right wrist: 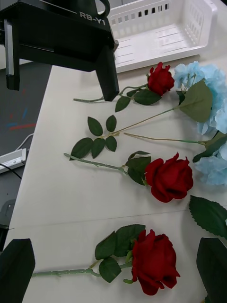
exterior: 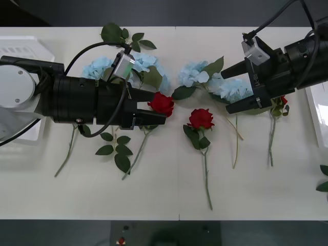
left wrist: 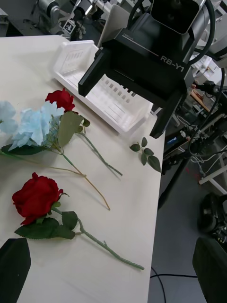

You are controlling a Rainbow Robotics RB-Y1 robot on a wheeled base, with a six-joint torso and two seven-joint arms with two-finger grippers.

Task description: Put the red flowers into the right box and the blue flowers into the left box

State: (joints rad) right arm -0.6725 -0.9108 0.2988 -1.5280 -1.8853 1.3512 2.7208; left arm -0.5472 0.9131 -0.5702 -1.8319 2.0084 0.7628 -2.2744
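White table (exterior: 246,195); four deep-red rose blooms on thin green stems lie in a row across its middle: one hidden under the left arm, then left rose (exterior: 163,104), middle rose (exterior: 201,118), right rose (exterior: 283,101) partly under the right arm. Pale sky-blue fluffy clusters with broad green leaves lie behind them; one bunch at left-centre (exterior: 145,62), another at right-centre (exterior: 205,77).

Left gripper (exterior: 156,110) hovers at the left rose, black fingers spread apart, well above the bloom, nothing clamped; right gripper (exterior: 233,88) hangs over the right-centre blue bunch, fingers wide apart, holding nothing.

Shallow translucent white tray (exterior: 23,48) at the table's left end, partly behind the left arm; second white tray's rim (exterior: 318,118) at the right edge; both trays well apart from the flowers.
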